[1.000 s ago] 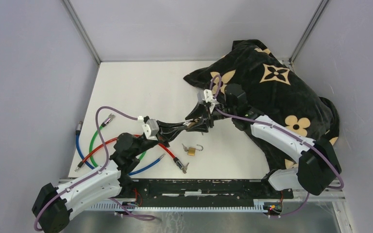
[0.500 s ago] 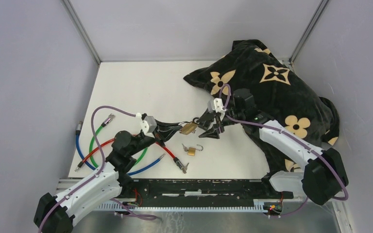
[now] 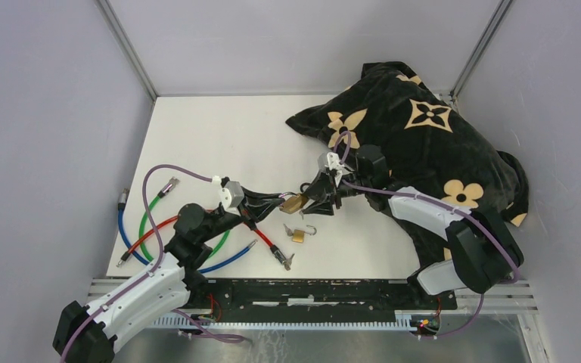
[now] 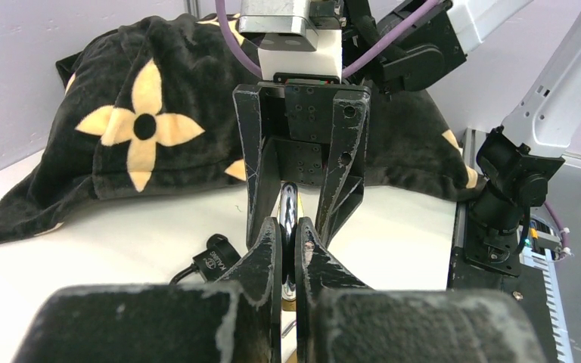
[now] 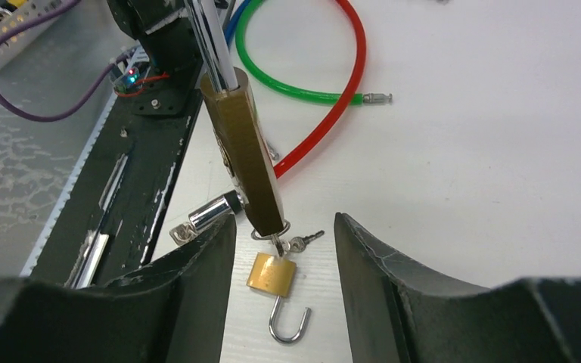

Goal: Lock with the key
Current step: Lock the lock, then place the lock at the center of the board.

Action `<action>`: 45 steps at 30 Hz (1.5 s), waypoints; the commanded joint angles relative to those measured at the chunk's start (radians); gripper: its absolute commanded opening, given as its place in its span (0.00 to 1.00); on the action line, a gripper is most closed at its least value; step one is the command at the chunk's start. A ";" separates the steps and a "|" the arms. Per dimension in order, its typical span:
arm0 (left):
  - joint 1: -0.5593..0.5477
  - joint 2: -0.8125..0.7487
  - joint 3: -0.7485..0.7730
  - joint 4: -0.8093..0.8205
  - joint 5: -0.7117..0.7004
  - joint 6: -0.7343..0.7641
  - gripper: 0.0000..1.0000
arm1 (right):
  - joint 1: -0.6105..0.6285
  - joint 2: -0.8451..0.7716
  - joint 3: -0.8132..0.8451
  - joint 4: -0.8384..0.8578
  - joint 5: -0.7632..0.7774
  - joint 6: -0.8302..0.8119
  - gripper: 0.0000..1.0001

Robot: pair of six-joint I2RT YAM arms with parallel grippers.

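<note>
Grips brass padlock (image 5: 246, 151) by its shackle (image 5: 210, 34) in clamped left gripper (image 4: 289, 234); hangs 11-to-5 o'clock, lower end between right gripper's (image 5: 284, 221) parted, empty fingers (image 5: 393, 302).

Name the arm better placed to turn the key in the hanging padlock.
Right. The left gripper is shut on the shackle of the brass padlock, holding it up. The right gripper is open, its jaws flanking the key at the padlock's lower end.

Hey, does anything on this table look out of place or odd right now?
A small padlock lies on the table with its shackle swung open. The larger brass padlock hangs tilted from the left gripper. A black flowered blanket is heaped over the far right corner.
</note>
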 commanded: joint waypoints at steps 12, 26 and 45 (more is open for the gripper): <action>0.008 -0.011 0.021 0.175 0.019 -0.040 0.02 | 0.003 0.056 -0.053 0.427 -0.051 0.332 0.15; 0.065 -0.038 0.063 0.219 -0.015 -0.030 0.02 | -0.032 0.075 -0.142 0.302 0.033 0.157 0.00; 0.092 0.101 0.028 0.085 -0.042 0.519 0.02 | -0.087 -0.025 -0.132 0.138 0.264 0.169 0.00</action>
